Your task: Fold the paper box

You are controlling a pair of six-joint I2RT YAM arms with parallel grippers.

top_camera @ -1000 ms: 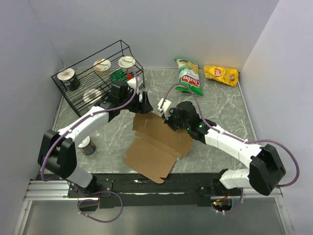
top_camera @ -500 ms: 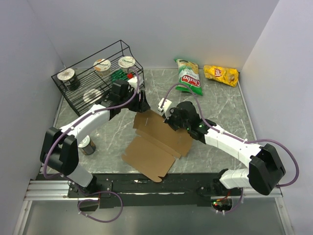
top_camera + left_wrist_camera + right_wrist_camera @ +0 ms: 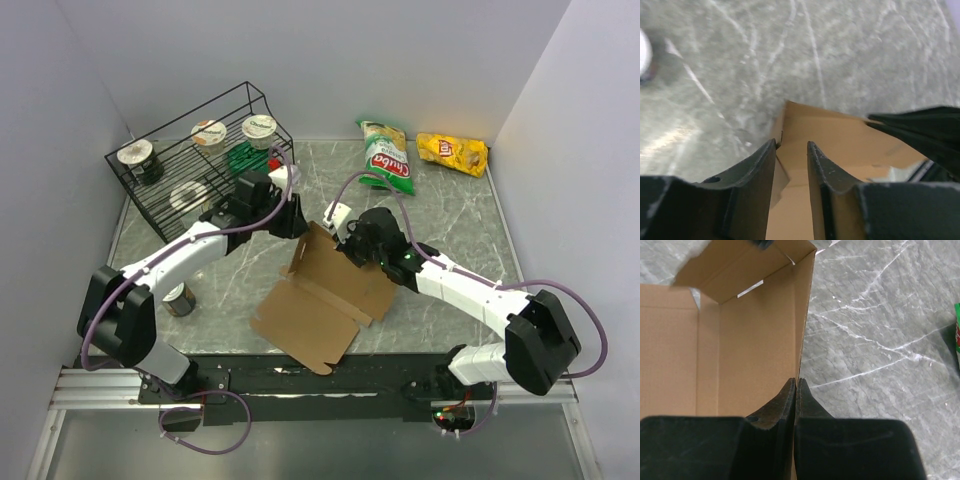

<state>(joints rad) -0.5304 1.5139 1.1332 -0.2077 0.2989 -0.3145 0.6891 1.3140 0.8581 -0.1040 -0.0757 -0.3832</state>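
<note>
The paper box [image 3: 320, 295] is a brown cardboard sheet lying partly unfolded mid-table, its far left flap [image 3: 310, 250] tilted up. My left gripper [image 3: 297, 222] is at that flap's far corner. In the left wrist view its jaws [image 3: 791, 145] are narrow with a gap still showing, the flap's corner [image 3: 784, 131] at the left fingertip and cardboard [image 3: 840, 135] beyond. My right gripper [image 3: 345, 243] is at the box's far right edge. In the right wrist view it [image 3: 796, 381] is shut on a raised cardboard wall [image 3: 757, 340].
A black wire rack [image 3: 165, 180] with several lidded cups stands at the far left. A green chip bag [image 3: 386, 155] and a yellow chip bag [image 3: 452, 152] lie at the back. A small can [image 3: 178, 297] stands beside the left arm.
My left gripper has stayed at the box's far left corner while its jaws narrowed. That flap has tilted up off the table. The right gripper has kept its hold.
</note>
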